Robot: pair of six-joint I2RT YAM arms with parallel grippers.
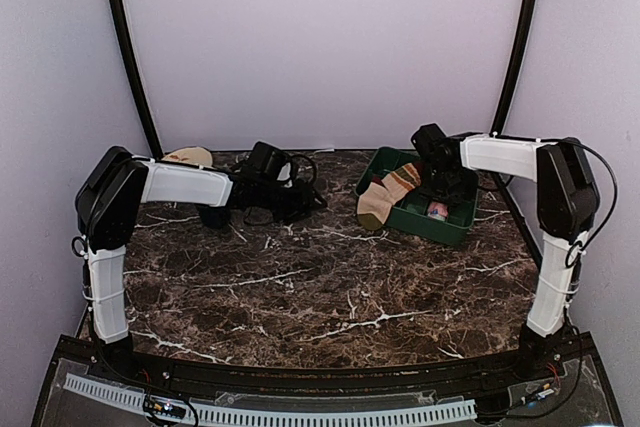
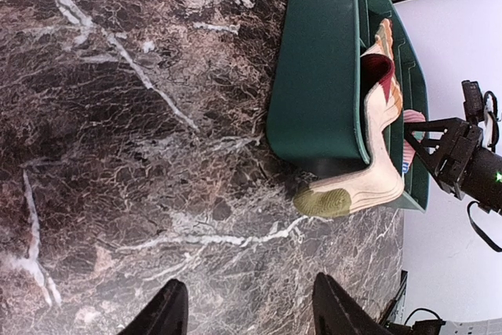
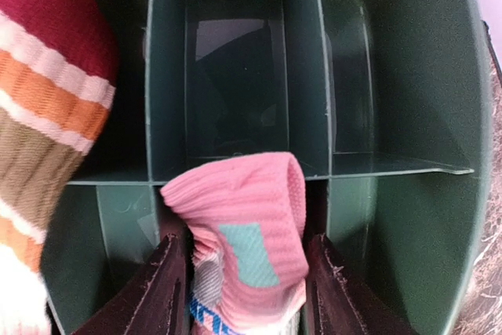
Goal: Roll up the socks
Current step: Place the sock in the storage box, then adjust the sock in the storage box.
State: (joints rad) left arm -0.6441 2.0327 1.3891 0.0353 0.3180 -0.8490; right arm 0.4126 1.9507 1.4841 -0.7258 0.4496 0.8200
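Note:
A pink rolled sock [image 3: 243,233] with a teal patch sits between my right gripper's [image 3: 247,296] fingers [image 3: 169,288], over the green divided bin [image 3: 392,76]. The fingers are opening around it. In the top view the right gripper [image 1: 440,185] hangs over the bin [image 1: 455,227] with the pink sock [image 1: 437,209] below it. A striped sock [image 1: 385,197] with an olive toe drapes over the bin's left wall onto the table. It also shows in the left wrist view [image 2: 357,190]. My left gripper [image 2: 251,311] is open and empty above the marble, left of the bin [image 2: 314,76].
A tan cloth item [image 1: 190,157] lies at the back left behind the left arm. Black cables [image 1: 300,192] trail by the left gripper [image 1: 270,182]. The marble table [image 1: 320,287] stretches to the front. Black frame posts stand at both back corners.

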